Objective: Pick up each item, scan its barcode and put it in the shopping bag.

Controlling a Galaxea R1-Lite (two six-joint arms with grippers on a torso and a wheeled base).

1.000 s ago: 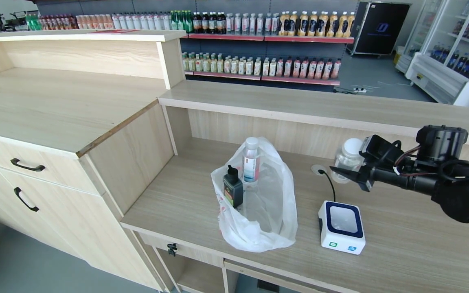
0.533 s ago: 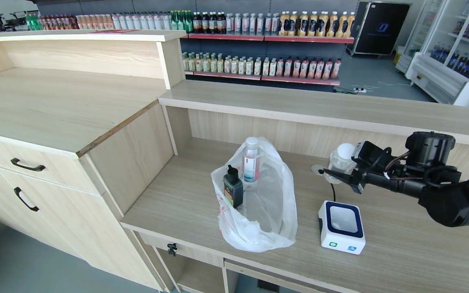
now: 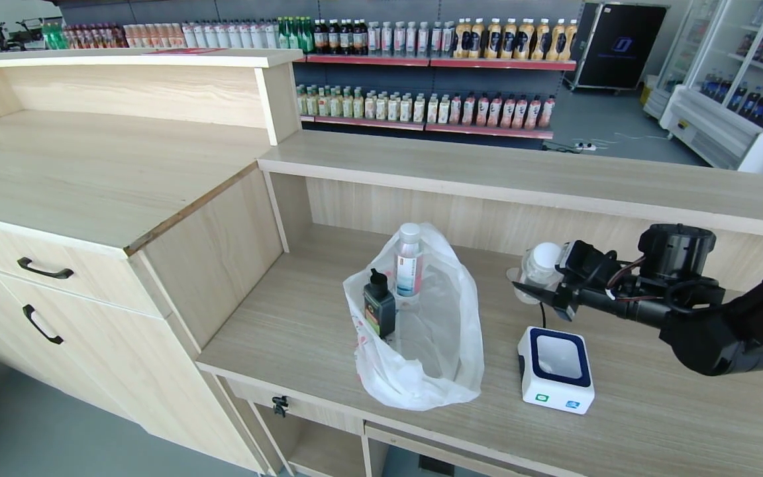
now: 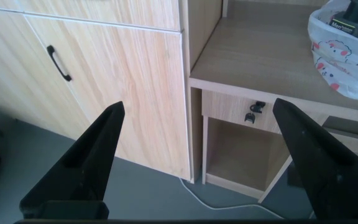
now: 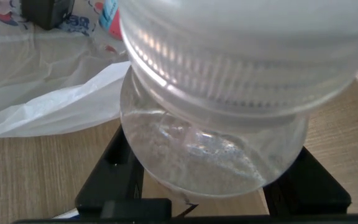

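Okay, biggest first: the wooden counter (image 3: 275, 311) has its low desk walled by a tall cabinet side on the left and a back panel behind. The white shopping bag (image 3: 421, 358) stands on it near the front edge, mouth open and upward. Bare desk lies left of the bag up to the cabinet side, and only a little behind the bag up to the back panel.

The right gripper (image 3: 531, 279) is right of the bag and a bit behind it, raised off the desk, its fingers clamped on a clear jar (image 3: 540, 265) with a white lid. The jar is well apart from the bag's rim. The right wrist view has the jar (image 5: 216, 124) close up with the bag (image 5: 42, 93) beyond it.

The left gripper (image 4: 197, 109) is held out in front of the desk, above the height of its top, left of the bag (image 4: 347, 56), fingers spread wide with nothing between them.

The white scanner (image 3: 556, 361) sits just right of the bag, near the front edge, not touching it. Wide bare desk runs on to its right.

Inside the bag a clear bottle (image 3: 409, 268) stands upright at the back. A small black bottle (image 3: 379, 308) stands by the left rim.
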